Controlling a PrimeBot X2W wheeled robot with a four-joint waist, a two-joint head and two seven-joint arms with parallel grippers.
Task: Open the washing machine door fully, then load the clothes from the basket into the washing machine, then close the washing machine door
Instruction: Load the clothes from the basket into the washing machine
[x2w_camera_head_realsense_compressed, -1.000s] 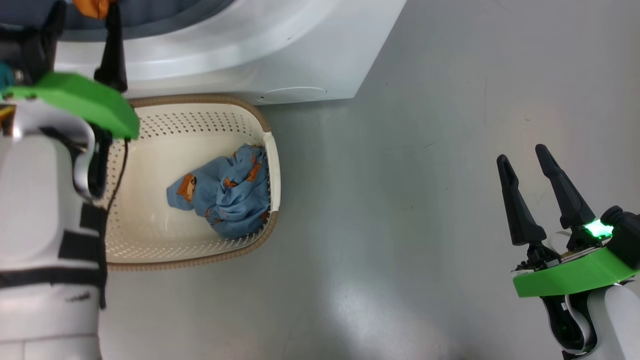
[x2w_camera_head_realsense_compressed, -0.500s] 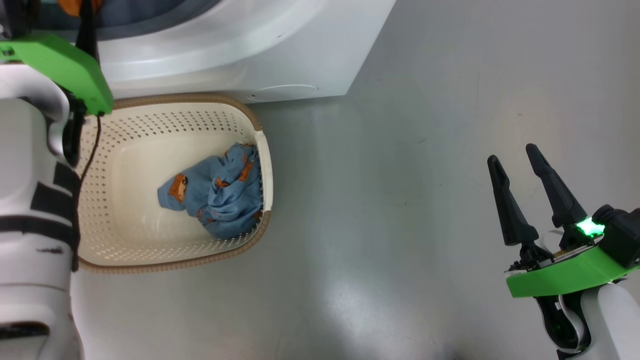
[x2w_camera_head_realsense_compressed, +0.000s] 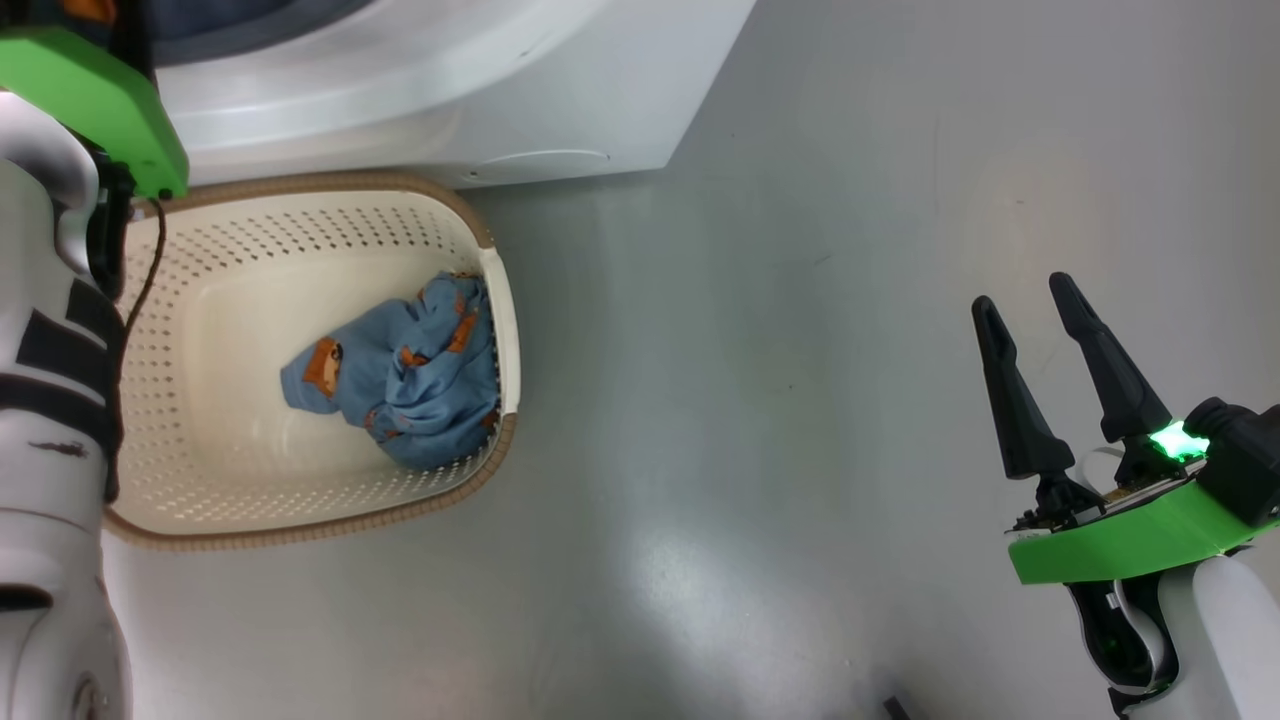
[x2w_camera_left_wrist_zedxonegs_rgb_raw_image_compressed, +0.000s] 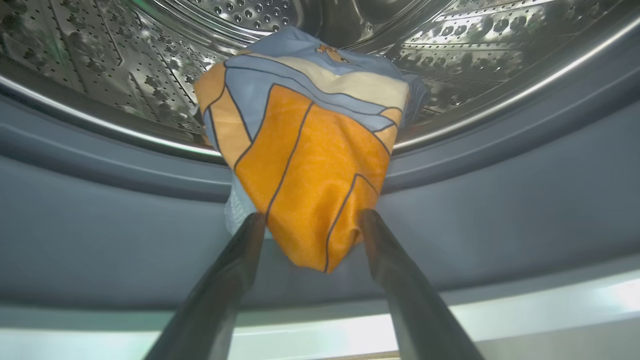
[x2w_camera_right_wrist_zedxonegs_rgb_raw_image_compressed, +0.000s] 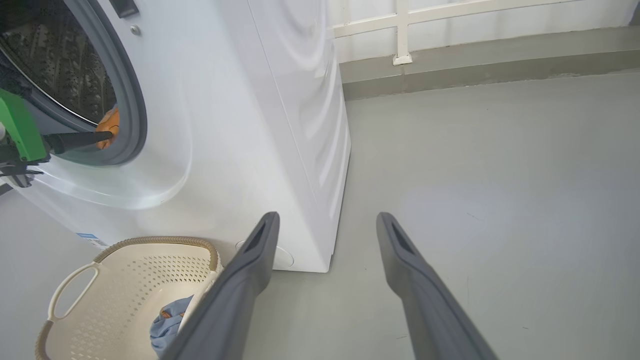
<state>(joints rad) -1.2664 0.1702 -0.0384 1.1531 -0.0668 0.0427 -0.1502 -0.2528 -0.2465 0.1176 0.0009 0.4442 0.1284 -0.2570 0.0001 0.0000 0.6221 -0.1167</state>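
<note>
Orange-and-blue garment (x2w_camera_left_wrist_zedxonegs_rgb_raw_image_compressed: 310, 150) drapes over the gasket (x2w_camera_left_wrist_zedxonegs_rgb_raw_image_compressed: 100, 225), half inside the drum (x2w_camera_left_wrist_zedxonegs_rgb_raw_image_compressed: 150, 60). It looks released, not gripped: the left gripper (x2w_camera_left_wrist_zedxonegs_rgb_raw_image_compressed: 311, 216) jaws stand apart either side of its hanging tip. Right gripper (x2w_camera_head_realsense_compressed: 1022, 290) hovers over the floor (x2w_camera_head_realsense_compressed: 800, 400), jaws apart, empty, out of the way. Blue-grey clothes (x2w_camera_head_realsense_compressed: 410, 390) with orange motifs sit bunched against one basket (x2w_camera_head_realsense_compressed: 300, 510) wall. The basket is parked just before the washer (x2w_camera_head_realsense_compressed: 450, 90), so the carry is short.

A smooth grey floor (x2w_camera_head_realsense_compressed: 820, 300) bears a few fine dark scuffs and a pale patch of glare (x2w_camera_head_realsense_compressed: 690, 590). Along the floor's far edge runs a raised grey kerb (x2w_camera_right_wrist_zedxonegs_rgb_raw_image_compressed: 475, 65). On that kerb, above the floor, a white post (x2w_camera_right_wrist_zedxonegs_rgb_raw_image_compressed: 402, 30) meets a white rail (x2w_camera_right_wrist_zedxonegs_rgb_raw_image_compressed: 450, 15). A small dark speck (x2w_camera_head_realsense_compressed: 893, 706) lies on the floor, too small to identify.
</note>
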